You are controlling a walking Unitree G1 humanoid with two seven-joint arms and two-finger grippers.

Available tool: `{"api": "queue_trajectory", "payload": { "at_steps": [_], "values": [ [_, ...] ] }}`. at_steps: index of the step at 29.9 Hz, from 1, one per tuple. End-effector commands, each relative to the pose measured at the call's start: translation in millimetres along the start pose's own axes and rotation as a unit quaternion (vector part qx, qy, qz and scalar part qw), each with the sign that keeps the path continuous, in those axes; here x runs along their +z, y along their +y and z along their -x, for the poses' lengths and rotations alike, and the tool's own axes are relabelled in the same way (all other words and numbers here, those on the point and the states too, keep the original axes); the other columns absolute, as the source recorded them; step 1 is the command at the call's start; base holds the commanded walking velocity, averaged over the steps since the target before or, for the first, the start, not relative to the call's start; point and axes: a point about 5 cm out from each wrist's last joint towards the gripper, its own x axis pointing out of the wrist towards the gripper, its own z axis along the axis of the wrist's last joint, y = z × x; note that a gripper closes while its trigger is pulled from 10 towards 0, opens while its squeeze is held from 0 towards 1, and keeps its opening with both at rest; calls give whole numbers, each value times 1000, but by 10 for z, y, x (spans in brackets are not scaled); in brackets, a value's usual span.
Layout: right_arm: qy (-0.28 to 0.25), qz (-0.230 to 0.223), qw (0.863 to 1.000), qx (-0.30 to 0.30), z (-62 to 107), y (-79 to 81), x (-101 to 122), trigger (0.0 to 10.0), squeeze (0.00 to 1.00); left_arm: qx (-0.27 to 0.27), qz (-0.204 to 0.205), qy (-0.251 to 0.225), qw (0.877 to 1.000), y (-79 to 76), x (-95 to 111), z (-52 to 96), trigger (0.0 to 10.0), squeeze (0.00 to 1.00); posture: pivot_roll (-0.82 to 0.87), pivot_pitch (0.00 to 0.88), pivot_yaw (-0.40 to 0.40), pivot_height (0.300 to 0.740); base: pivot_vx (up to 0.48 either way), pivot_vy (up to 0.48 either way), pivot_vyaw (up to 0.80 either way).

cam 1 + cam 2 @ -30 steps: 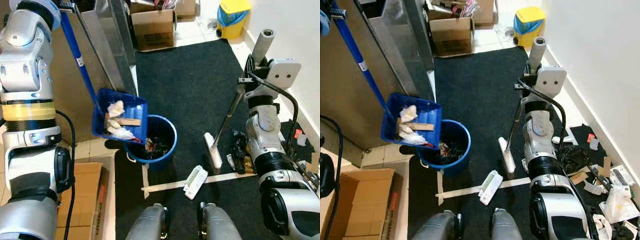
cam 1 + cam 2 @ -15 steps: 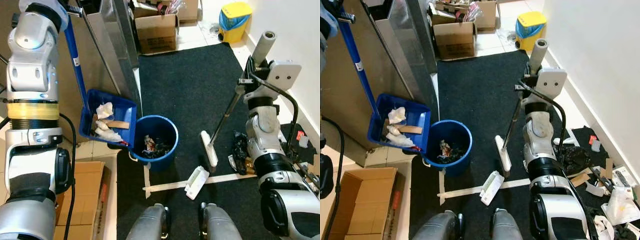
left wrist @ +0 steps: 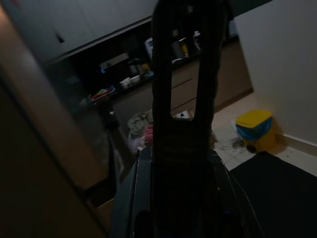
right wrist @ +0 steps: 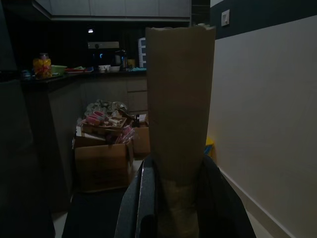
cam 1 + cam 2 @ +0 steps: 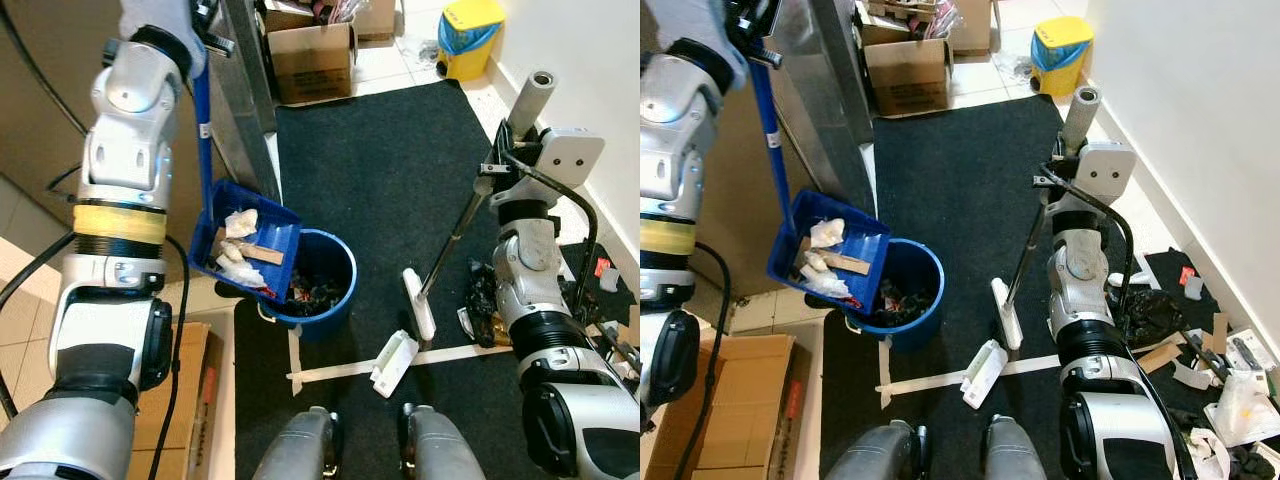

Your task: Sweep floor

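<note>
A blue long-handled dustpan (image 5: 250, 245) hangs tilted, its lower edge over the rim of the blue bucket (image 5: 312, 327). White tissues and a strip of cardboard lie in the pan. My left gripper (image 5: 752, 22) is raised high and shut on the top of the dustpan handle (image 5: 203, 120), which looks dark in the left wrist view (image 3: 185, 99). My right gripper (image 5: 497, 165) is shut on the broom handle (image 5: 527, 100), seen as a tan tube in the right wrist view (image 4: 181, 124). The white broom head (image 5: 418, 305) rests on the black mat.
A white flat object (image 5: 392, 362) and a tape strip (image 5: 335, 373) lie on the mat by my feet. Dark debris (image 5: 480, 300) and scraps lie along the right wall. A cardboard box (image 5: 175, 400) sits at my left, a metal cabinet (image 5: 240, 90) behind the bucket, boxes and a yellow bin (image 5: 468, 35) beyond.
The dustpan swung left away from the bucket, then came back over its rim, more tilted. My left arm moved to the right. The broom has hardly moved.
</note>
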Motion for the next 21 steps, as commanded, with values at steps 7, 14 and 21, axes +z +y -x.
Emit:
{"api": "queue_trajectory", "payload": {
  "at_steps": [7,14,21],
  "values": [
    [-29,-3,1000,0,-25,10,96,10000,0,-51,-31,-43,997,-241,123,-28,10000,0,53,126,113,740,0,0,0],
    [-28,-4,1000,0,-23,21,91,10000,0,-78,-23,-60,995,-433,169,-41,10000,0,51,128,114,740,0,0,0],
    [-28,-4,1000,-1,-19,19,89,10000,0,-110,-51,-76,990,-604,189,-40,10000,0,49,130,116,740,0,0,0]
  ]
}}
